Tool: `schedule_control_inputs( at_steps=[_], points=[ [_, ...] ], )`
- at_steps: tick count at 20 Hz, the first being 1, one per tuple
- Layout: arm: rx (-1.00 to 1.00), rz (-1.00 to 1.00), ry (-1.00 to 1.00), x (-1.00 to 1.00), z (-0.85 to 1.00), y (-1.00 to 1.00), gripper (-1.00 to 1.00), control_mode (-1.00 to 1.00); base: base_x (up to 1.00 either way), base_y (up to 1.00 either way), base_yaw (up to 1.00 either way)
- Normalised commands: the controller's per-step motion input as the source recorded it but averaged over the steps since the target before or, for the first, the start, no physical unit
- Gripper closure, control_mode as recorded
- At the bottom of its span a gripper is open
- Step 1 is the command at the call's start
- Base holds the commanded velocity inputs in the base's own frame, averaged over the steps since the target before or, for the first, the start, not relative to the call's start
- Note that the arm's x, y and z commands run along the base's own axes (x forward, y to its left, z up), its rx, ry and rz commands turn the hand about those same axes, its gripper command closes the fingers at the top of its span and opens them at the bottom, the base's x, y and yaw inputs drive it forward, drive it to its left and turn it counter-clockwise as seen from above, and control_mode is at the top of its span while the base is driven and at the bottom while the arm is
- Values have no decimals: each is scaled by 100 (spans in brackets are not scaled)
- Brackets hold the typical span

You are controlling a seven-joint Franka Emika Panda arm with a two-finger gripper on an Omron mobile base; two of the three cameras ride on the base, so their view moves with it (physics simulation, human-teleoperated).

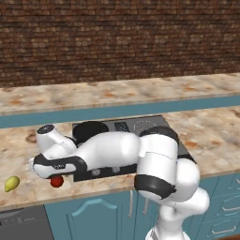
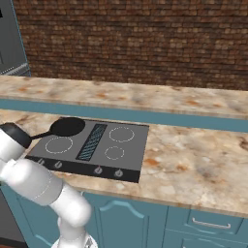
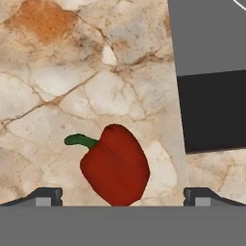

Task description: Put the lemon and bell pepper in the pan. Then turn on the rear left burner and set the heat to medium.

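The counter (image 1: 213,124) looks like polished stone, mottled beige and cream with rust patches and fine dark veins, smooth throughout. Set into it, the cooktop (image 2: 131,147) is a flat, matt dark grey sheet like glass, with a darker, near-black strip along its front edge. On the cooktop's rear left the pan (image 2: 68,127) is matt black. Left of the cooktop, the bell pepper (image 3: 115,166) has smooth red skin with a soft sheen, and the lemon (image 1: 11,183) is dull yellow-green. Behind the counter, the wall (image 1: 117,37) is rough brown brick.
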Motion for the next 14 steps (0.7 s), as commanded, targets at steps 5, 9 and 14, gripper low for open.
schedule_control_inputs(
  at_steps=[5,9,14],
  points=[
    [0,0,0,8,-22,0,-100,-100,0,0,0],
    [4,0,0,11,-42,-7,-100,-100,0,0,0],
    [1,0,0,0,-32,-1,-100,-100,0,0,0]
  ],
)
